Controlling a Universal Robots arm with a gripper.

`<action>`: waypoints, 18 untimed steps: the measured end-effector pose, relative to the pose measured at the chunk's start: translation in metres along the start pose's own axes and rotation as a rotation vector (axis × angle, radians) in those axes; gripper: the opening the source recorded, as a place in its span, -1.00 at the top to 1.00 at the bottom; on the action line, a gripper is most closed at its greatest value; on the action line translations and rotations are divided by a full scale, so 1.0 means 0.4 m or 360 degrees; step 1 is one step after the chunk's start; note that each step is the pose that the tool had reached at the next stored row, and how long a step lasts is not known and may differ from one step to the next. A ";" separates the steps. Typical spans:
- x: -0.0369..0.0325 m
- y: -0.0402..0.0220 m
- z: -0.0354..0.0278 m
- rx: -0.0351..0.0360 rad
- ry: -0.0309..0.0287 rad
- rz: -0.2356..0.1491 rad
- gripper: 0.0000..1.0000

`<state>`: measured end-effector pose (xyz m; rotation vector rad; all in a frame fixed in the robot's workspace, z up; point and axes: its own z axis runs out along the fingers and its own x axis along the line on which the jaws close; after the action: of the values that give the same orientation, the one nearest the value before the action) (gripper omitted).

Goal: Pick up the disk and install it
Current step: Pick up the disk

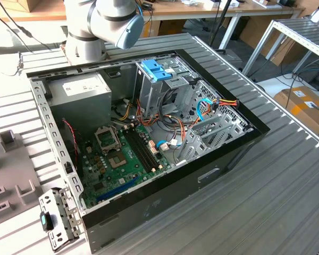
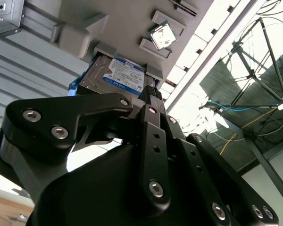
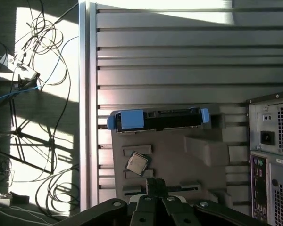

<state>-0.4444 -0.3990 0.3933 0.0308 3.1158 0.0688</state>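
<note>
Open PC case [image 1: 149, 204] was the big thing, the disk not installed in it yet I'd say. The grey holder [image 3: 203, 150] sat by its rear panel, with the disk [image 3: 158, 120] standing on edge in it. The gripper [image 3: 155, 184] hovered near the disk, closed. I'd call this the pickup stage, which needs squaring up over the drive.

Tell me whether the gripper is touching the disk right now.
Apart. In the first wrist view, the gripper is clear of the disk, with bare grey holder plate and a chip between them.
</note>
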 end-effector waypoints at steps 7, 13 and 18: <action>0.000 0.000 0.000 -0.0001 0.00019 -0.0043 0.79; 0.000 0.000 0.000 -0.0002 0.00042 -0.0095 0.79; 0.000 0.000 0.000 -0.0006 0.00099 -0.0224 0.79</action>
<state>-0.4444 -0.3990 0.3933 -0.1885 3.1133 0.0714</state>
